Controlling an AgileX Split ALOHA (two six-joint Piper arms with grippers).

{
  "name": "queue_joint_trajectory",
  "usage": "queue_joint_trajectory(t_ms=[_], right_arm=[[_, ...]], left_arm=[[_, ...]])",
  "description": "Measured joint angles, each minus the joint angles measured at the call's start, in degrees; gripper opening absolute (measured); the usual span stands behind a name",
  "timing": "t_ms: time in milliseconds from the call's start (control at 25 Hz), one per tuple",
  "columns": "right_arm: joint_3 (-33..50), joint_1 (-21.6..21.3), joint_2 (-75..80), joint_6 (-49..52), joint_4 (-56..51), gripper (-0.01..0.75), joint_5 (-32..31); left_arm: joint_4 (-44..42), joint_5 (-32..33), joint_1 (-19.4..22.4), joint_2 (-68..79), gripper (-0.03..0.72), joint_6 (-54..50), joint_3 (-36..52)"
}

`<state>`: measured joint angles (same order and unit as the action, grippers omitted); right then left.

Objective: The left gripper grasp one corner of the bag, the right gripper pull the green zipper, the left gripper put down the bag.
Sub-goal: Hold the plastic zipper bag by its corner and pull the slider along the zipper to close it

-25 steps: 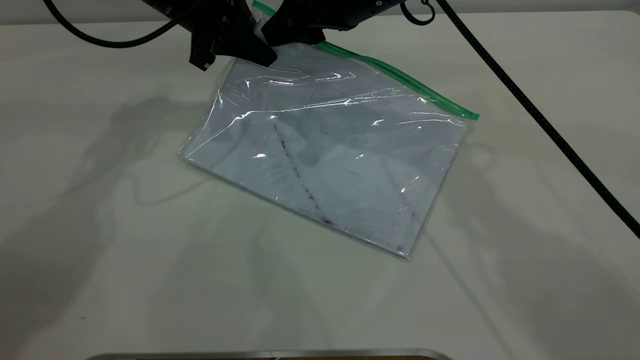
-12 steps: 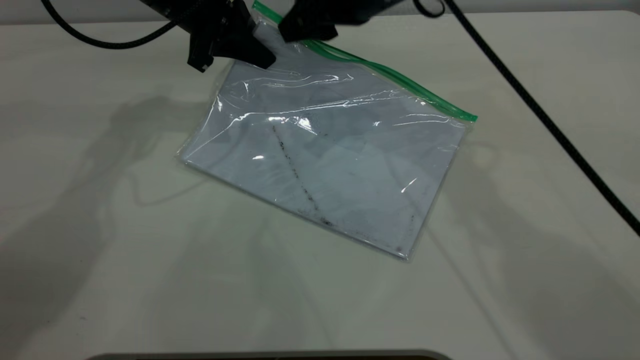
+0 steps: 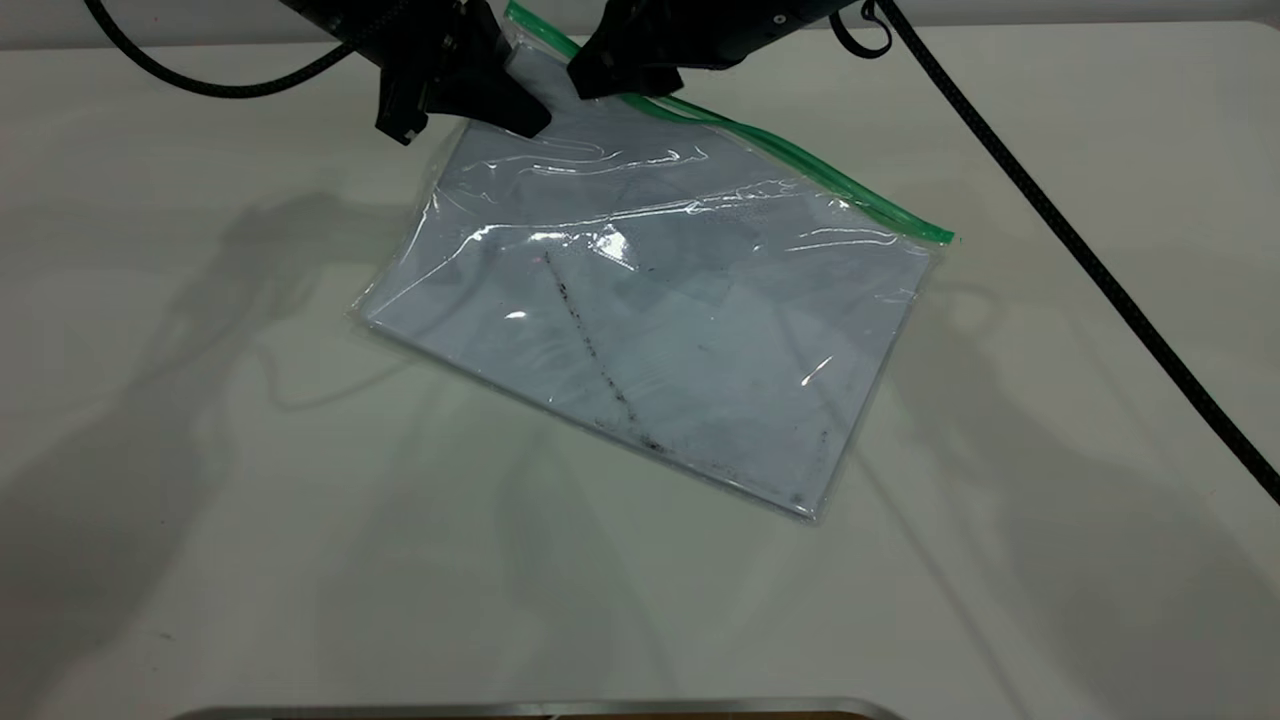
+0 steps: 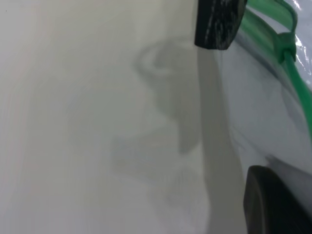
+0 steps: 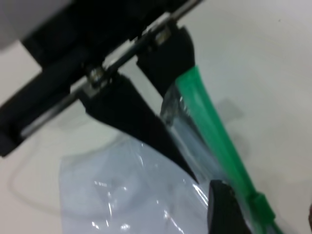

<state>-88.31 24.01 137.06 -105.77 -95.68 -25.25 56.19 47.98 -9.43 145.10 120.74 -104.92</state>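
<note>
Left gripper (image 3: 500, 100), upper left of frame: fingers closed, pinching bag (image 3: 660, 320) by its top corner and lifting that corner off white table (image 3: 200, 500).

Bag lying diagonally mid-frame, lower edge resting on table.

Green zipper (image 3: 800, 165) running along bag's upper-right edge.

Right gripper (image 3: 610, 80), top centre: sitting at zipper strip; grip can't be told.

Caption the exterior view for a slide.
Left gripper pinches the bag by its far corner while the right gripper closes in on the green zipper.
</note>
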Motion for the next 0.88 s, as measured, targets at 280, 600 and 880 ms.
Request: queue_joint_trajectory(t_ms=[280, 600, 880], right_arm=[[0.0, 0.0, 0.0, -0.3, -0.8, 0.312, -0.4], [0.0, 0.0, 0.0, -0.5, -0.8, 0.236, -0.8], [0.0, 0.0, 0.0, -1.0, -1.2, 0.241, -0.8]], left_arm=[[-0.2, -0.4, 0.0, 0.0, 0.066, 0.0, 0.0], [-0.1, -0.4, 0.0, 0.0, 0.073, 0.0, 0.0], [-0.1, -0.3, 0.0, 0.0, 0.077, 0.0, 0.0]])
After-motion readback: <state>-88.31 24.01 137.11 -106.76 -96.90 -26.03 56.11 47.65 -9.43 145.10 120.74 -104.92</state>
